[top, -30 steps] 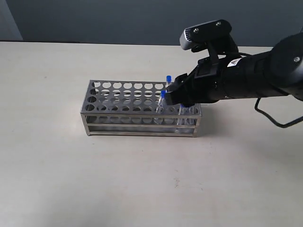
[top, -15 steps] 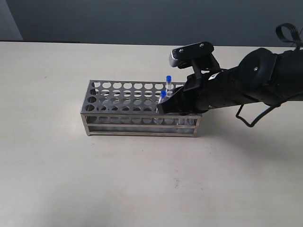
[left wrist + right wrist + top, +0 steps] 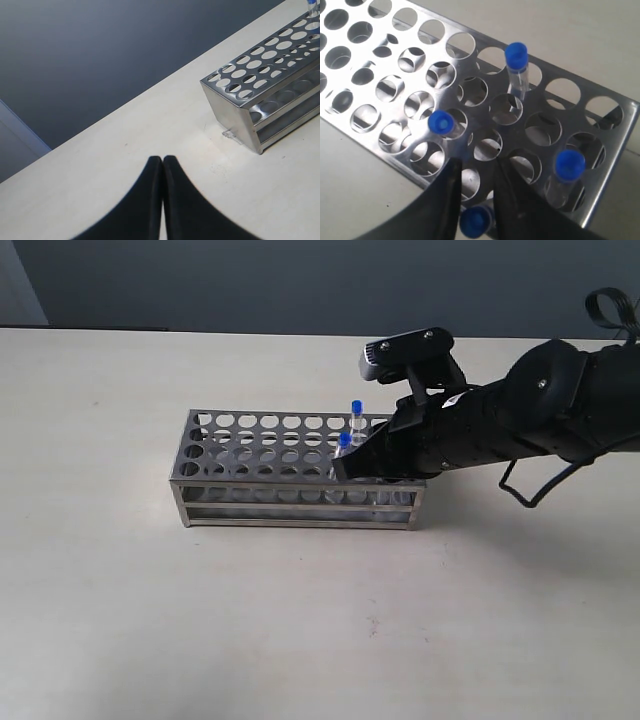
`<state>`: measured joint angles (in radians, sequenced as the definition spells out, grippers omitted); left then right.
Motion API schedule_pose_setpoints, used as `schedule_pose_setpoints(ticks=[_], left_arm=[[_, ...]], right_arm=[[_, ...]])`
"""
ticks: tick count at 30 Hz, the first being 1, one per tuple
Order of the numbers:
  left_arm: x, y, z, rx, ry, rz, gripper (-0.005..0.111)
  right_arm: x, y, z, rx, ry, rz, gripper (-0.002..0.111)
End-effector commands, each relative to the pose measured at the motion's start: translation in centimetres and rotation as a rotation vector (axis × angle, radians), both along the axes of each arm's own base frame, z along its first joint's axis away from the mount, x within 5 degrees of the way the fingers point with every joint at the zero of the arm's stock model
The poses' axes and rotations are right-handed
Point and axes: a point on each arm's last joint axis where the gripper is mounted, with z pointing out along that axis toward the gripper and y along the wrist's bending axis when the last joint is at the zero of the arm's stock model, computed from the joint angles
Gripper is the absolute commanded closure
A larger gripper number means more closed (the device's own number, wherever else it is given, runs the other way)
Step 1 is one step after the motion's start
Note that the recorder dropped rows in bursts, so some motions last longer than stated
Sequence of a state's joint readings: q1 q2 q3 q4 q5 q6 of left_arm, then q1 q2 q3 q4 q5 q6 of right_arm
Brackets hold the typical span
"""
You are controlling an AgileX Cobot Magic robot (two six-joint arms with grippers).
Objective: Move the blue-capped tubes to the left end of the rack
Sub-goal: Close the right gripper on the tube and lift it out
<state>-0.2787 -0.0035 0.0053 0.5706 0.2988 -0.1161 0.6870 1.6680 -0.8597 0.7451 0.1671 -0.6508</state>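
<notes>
Silvery rack [image 3: 250, 445] lies lengthwise left-right; blue-capped tubes [image 3: 519, 75] upright, caps up

Rack [image 3: 262, 448], silvery metal, perforated top: one.
Blue-capped tubes [image 3: 516, 52] [image 3: 440, 122] [image 3: 569, 165] [image 3: 474, 221]: four.
Grippers: two, namely the left gripper [image 3: 161, 159] and the right gripper [image 3: 476, 167].
Table [image 3: 150, 620], pale: one.

Four blue-capped tubes [image 3: 516, 55] standing in silvery rack [image 3: 260, 445], right-end holes
</notes>
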Motion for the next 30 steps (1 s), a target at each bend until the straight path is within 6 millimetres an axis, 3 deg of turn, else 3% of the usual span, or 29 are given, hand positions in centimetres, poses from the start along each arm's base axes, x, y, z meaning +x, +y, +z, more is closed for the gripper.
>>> schedule_pose_setpoints(ticks=[1, 4, 9, 18, 30], left_arm=[[0.0, -0.1, 0.2, -0.023, -0.003, -0.008, 0.106], [0.0, -0.1, 0.2, -0.023, -0.003, -0.008, 0.106], [0.0, -0.1, 0.2, -0.023, -0.003, -0.008, 0.106], [0.0, -0.1, 0.2, -0.023, -0.003, -0.008, 0.106], [0.0, -0.1, 0.2, -0.023, -0.003, -0.008, 0.106]], right_arm=[[-0.3, 0.1, 0.0, 0.0, 0.035, 0.021, 0.085], [-0.3, 0.1, 0.0, 0.002, 0.033, 0.021, 0.087], [-0.5, 0.0, 1.0, 0.015, 0.005, 0.029, 0.109], [-0.7, -0.1, 1.9, 0.031, -0.015, 0.032, 0.109], [-1.5, -0.7, 5.0, 0.083, -0.089, 0.046, 0.109]])
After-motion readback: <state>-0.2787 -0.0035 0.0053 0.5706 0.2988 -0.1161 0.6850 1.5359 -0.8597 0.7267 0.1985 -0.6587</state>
